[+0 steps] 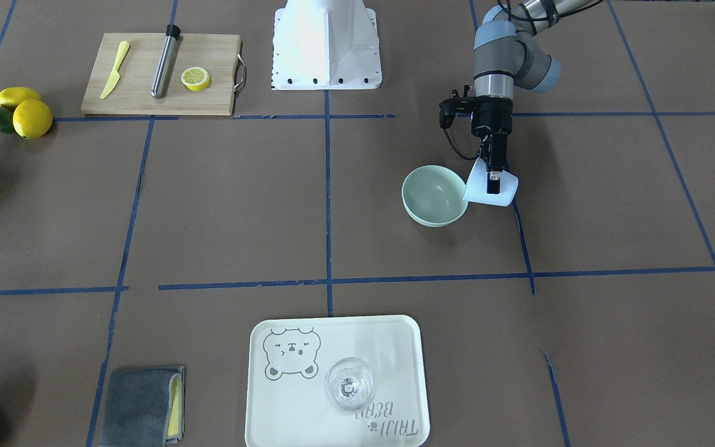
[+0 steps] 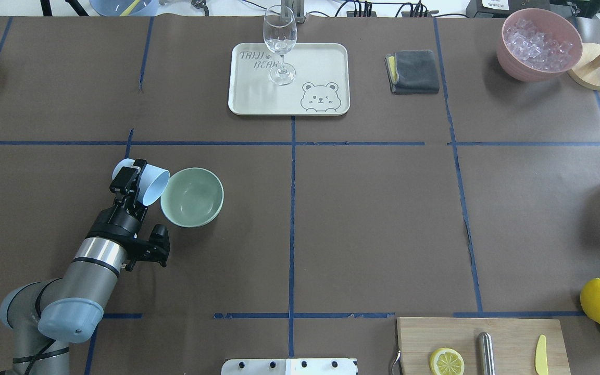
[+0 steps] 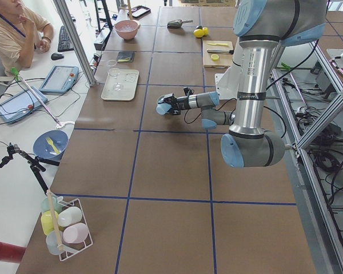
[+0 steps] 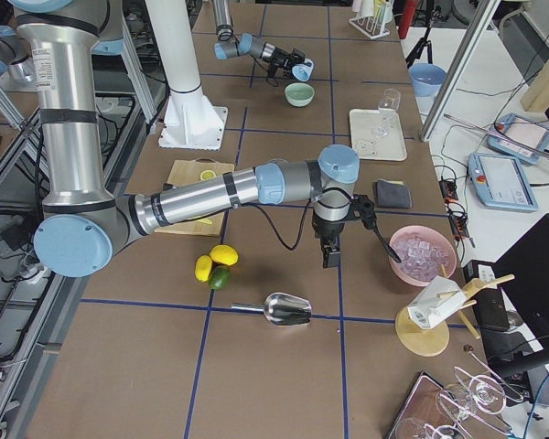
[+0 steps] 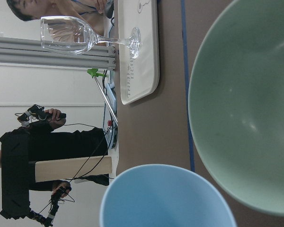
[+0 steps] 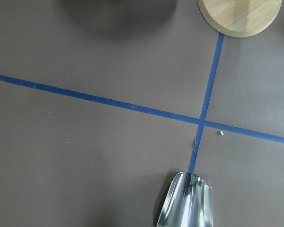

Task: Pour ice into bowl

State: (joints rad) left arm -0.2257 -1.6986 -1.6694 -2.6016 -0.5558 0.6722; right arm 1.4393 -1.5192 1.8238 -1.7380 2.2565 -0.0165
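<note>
My left gripper (image 2: 132, 174) is shut on a light blue cup (image 2: 155, 183), gripping it around its body. The cup is tipped on its side with its mouth at the rim of the mint-green bowl (image 2: 193, 197). The bowl (image 1: 435, 195) looks empty inside. In the left wrist view the cup's rim (image 5: 165, 198) sits beside the bowl (image 5: 246, 109), and no ice shows in either. The ice (image 2: 539, 41) lies heaped in a pink bowl (image 2: 511, 60) at the far right. My right gripper (image 4: 329, 261) hangs above the table near that pink bowl; I cannot tell if it is open or shut.
A metal scoop (image 4: 288, 311) lies on the table near the right gripper. A tray (image 2: 242, 99) holds a wine glass (image 2: 280, 41). A grey cloth (image 2: 413, 72), a cutting board (image 2: 508, 333) with a lemon slice, loose lemons (image 2: 599, 301) and a wooden stand (image 2: 594, 73) are also there.
</note>
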